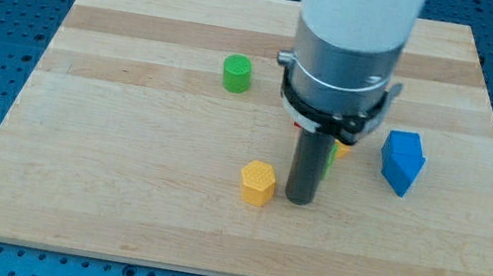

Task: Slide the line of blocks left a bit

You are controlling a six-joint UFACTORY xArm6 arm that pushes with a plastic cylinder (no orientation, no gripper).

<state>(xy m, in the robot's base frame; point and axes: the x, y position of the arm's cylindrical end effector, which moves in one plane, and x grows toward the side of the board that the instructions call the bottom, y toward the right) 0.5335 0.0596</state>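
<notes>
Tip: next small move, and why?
Probably a short push toward the view's left. My tip sits just right of the yellow hexagonal block, near touching. Another yellow block is mostly hidden behind the rod; the blue block and green cylinder lie apart, so the line is hard to make out.

Legible text, labels, brands, numbers, signs: none found. Blocks, wooden board [118,187] and arm housing [354,36] unmarked, as far as this small, soft view allows.
</notes>
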